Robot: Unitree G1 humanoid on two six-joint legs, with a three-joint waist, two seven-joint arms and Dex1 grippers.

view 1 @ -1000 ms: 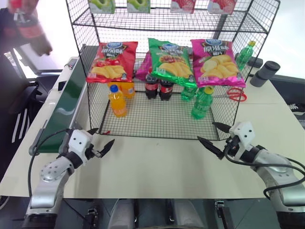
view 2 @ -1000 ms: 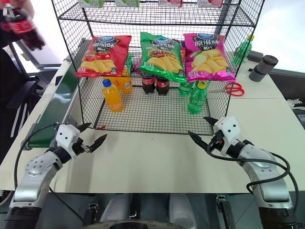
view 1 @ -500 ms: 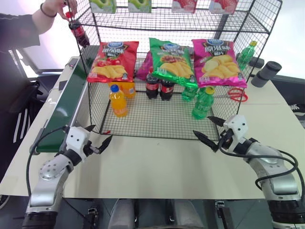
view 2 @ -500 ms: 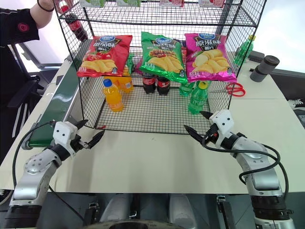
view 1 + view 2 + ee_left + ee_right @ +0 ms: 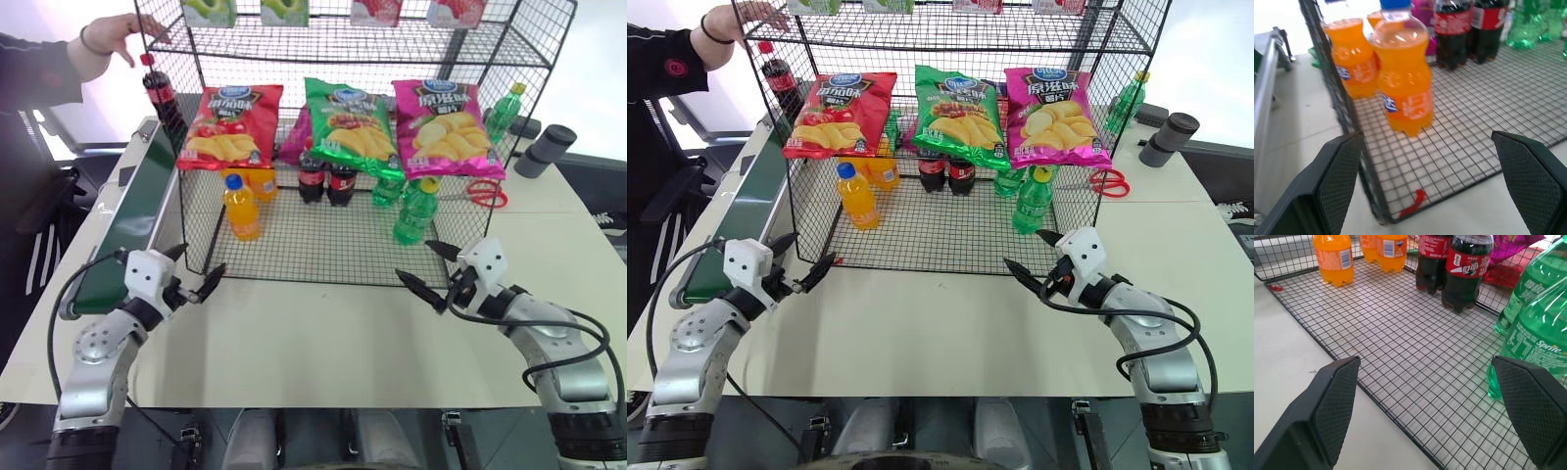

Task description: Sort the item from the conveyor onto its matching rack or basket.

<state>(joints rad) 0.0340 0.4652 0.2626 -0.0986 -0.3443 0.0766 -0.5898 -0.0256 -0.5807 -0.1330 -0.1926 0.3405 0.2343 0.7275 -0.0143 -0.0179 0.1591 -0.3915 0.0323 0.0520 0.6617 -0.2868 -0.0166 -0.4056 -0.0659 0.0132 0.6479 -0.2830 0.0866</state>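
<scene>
A: Cola bottle [image 5: 160,95] stands under a person's open hand [image 5: 125,36], on the conveyor [image 5: 132,217], beside the rack [image 5: 460,225].

B: Both claws, left [image 5: 195,275] and right [image 5: 429,271], gape empty over the tabletop [image 5: 323,343]. Left should wait, then grip mid-body.

I see an orange-drink bottle [image 5: 241,208] standing at ten o'clock on the grid floor, a second orange bottle [image 5: 262,182] just behind it. Green bottles [image 5: 415,211] stand at three o'clock. Red scissors [image 5: 481,195] lie on the table [image 5: 323,343] toward two o'clock, a dark cylinder [image 5: 545,150] beyond them.
</scene>
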